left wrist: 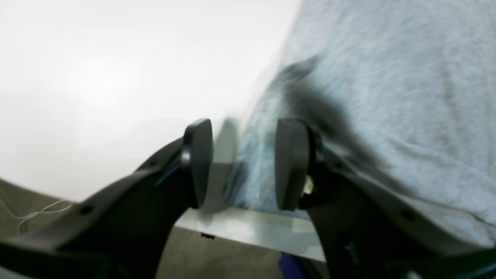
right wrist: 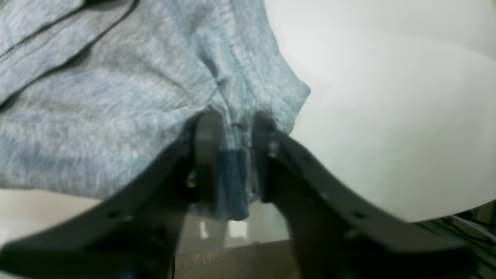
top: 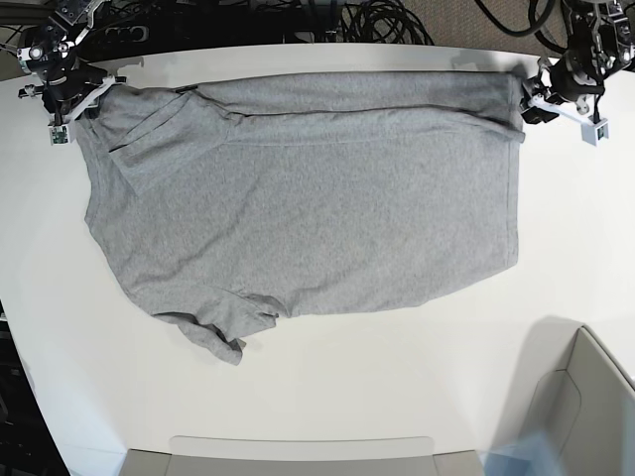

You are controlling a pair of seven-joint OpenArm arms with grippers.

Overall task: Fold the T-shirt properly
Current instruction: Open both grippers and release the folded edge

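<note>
The heather-grey T-shirt lies spread on the white table, plain side up, with its hem to the right and its sleeves to the left. Its far edge is folded over. My right gripper, at the far left in the base view, has its jaws slightly apart around a bunched piece of the shirt's sleeve end. My left gripper, at the far right in the base view, has its jaws apart around the hem corner. That cloth is blurred, and a gap shows beside one finger.
Both grippers are at the table's back edge, with floor beyond. Black cables lie behind the table. A grey bin stands at the front right and a grey tray at the front edge.
</note>
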